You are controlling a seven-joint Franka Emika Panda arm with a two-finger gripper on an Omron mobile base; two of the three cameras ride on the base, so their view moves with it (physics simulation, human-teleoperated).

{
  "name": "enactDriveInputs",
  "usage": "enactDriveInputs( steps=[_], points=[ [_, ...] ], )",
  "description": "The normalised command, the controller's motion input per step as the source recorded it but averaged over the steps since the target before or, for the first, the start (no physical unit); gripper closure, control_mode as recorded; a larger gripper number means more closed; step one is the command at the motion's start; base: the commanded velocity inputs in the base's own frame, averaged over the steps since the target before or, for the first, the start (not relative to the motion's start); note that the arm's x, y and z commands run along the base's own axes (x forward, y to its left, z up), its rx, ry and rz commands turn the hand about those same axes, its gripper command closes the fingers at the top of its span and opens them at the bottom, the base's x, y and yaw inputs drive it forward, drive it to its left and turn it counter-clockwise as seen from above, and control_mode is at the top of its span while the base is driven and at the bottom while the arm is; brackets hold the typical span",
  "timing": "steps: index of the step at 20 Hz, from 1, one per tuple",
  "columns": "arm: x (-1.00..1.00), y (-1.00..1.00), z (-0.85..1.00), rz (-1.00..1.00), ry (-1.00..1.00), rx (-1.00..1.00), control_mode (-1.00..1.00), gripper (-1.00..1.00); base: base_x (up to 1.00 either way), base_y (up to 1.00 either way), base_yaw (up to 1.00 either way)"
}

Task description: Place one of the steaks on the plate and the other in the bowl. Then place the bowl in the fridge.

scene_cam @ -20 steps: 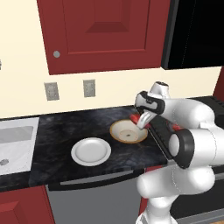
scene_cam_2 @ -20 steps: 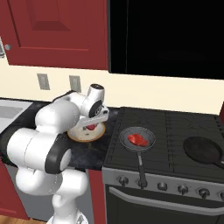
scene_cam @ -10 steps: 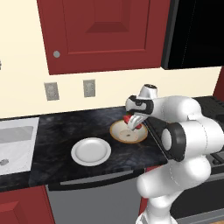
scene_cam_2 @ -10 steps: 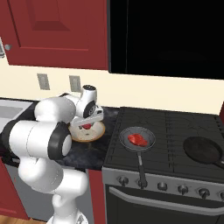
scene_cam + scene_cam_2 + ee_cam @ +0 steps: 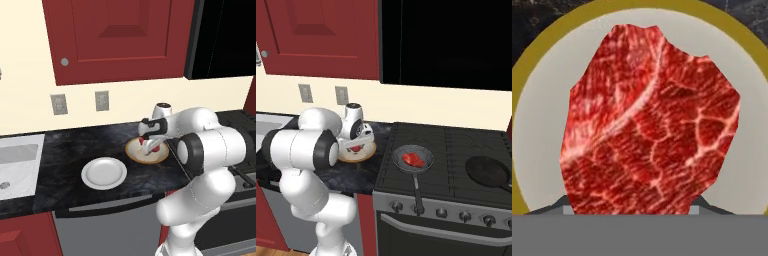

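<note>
We hold end effector (image 5: 150,148) over bowl (image 5: 134,151) on bench (image 5: 65,150), jaws clamped on steak (image 5: 649,120), centred on whitish interior. Second steak (image 5: 413,159) sits in frying pan (image 5: 414,156) on stove; plate (image 5: 104,173) bare. We judge: lower until meat nears bowl floor, then release; avoid tan rim.

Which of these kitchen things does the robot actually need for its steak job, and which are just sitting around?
Needed:
- steak held in the end effector, over the bowl
- second steak, in the near frying pan
- white plate, nothing on it

Just lying about:
- far frying pan
- sink
- wall outlets
- red cabinet
</note>
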Motion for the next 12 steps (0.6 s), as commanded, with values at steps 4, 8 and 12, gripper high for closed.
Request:
enactDriveInputs(
  steps=[4,8,12],
  points=[
    [0.42,0.00,-0.27,0.00,-0.09,0.00,-1.00,1.00,0.00,0.00,0.00],
    [0.17,0.00,-0.27,0.00,-0.01,-0.02,-1.00,1.00,0.00,0.00,0.00],
    [0.05,0.00,-0.08,0.00,0.00,0.00,-1.00,1.00,0.00,0.00,0.00]
  ],
)
